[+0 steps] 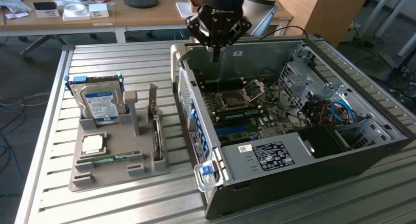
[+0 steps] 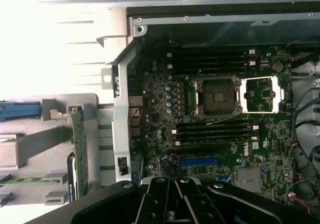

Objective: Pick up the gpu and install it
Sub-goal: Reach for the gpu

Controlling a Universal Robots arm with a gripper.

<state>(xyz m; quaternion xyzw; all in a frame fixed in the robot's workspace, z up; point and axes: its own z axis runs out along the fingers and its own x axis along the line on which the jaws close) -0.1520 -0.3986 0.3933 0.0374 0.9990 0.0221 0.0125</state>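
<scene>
The gpu [image 1: 156, 129] stands on edge in a grey holder [image 1: 117, 177] on the exterior view's left, beside the open computer case [image 1: 293, 151]. In the wrist view the gpu [image 2: 79, 151] shows as a thin green board with a silver bracket at one end. My gripper [image 1: 215, 54] hangs over the case's far end, above the motherboard [image 1: 244, 109], well apart from the gpu. Its fingers [image 2: 161, 200] are shut together with nothing between them. A blue expansion slot [image 2: 198, 161] lies on the board near the fingertips.
The holder also carries a silver hard drive [image 1: 101, 104] with a blue-white label, a processor chip [image 1: 94, 143] and a slim RAM stick [image 1: 110, 159]. The case's metal frame [image 2: 122, 109] stands between holder and motherboard. A desk [image 1: 97, 12] with small boxes is behind.
</scene>
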